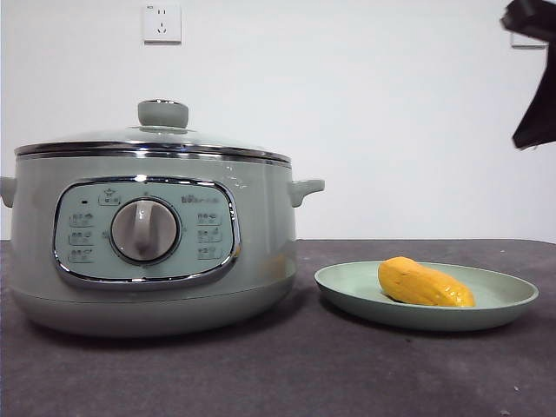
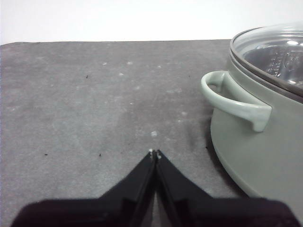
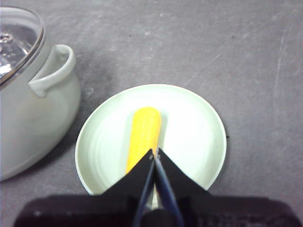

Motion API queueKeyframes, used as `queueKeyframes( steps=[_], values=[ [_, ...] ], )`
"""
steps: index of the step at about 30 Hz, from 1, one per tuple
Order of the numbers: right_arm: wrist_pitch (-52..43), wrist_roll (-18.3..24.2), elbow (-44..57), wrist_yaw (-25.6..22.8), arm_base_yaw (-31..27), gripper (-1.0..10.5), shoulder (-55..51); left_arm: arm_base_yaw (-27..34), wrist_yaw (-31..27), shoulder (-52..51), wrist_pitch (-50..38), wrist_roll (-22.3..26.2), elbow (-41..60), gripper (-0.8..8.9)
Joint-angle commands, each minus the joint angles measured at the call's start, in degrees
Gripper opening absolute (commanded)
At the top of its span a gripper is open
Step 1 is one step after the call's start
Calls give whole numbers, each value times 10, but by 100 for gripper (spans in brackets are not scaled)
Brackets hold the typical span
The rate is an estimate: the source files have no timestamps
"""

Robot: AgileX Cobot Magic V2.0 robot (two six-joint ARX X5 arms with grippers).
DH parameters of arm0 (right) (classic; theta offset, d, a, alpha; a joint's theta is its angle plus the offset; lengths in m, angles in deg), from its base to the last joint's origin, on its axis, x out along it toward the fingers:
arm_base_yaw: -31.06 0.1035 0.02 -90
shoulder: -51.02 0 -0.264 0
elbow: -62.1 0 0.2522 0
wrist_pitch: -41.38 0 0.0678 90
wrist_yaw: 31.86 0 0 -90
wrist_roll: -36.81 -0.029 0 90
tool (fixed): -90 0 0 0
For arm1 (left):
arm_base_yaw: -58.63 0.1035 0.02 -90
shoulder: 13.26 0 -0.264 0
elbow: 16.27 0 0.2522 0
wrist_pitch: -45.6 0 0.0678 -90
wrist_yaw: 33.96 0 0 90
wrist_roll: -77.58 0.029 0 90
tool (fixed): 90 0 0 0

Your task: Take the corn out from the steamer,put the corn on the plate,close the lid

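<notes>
The corn (image 1: pixel 424 284) lies on the pale green plate (image 1: pixel 504 300), to the right of the steamer (image 1: pixel 148 252). The glass lid (image 1: pixel 152 137) with its green knob sits shut on the steamer. In the right wrist view the corn (image 3: pixel 143 135) lies in the middle of the plate (image 3: pixel 194 137), and my right gripper (image 3: pixel 154 154) is shut and empty above it. It shows as a black tip at the top right of the front view (image 1: pixel 532 74). My left gripper (image 2: pixel 154 153) is shut and empty over bare table, beside the steamer's side handle (image 2: pixel 236 101).
The table (image 1: pixel 278 373) is dark grey. A white wall with a socket (image 1: pixel 162 23) stands behind it. The steamer's other side handle (image 3: pixel 54 71) lies close to the plate's rim.
</notes>
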Motion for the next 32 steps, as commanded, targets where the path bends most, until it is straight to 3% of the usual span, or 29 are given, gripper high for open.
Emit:
queueKeyframes(
  steps=[1, 3, 9, 14, 20, 26, 32],
  values=[
    [-5, 56, 12, 3, -21, 3, -38, 2, 1, -2, 2, -4, 7, -3],
    [-22, 64, 33, 6, -53, 3, -76, 2, 1, -2, 2, -4, 7, -3],
    [-106, 77, 131, 106, -165, 3, -202, 2, 1, -2, 2, -4, 7, -3],
    [-128, 82, 198, 107, -218, 3, -295, 2, 1, -2, 2, -4, 7, -3],
    [-125, 82, 249, 107, -245, 3, -358, 2, 1, -2, 2, -4, 7, -3],
    [-60, 82, 251, 107, -245, 3, -364, 2, 1, -2, 2, -4, 7, -3],
    [-49, 45, 251, 107, -244, 3, -349, 2, 0, -2, 2, -4, 7, -3]
  ],
)
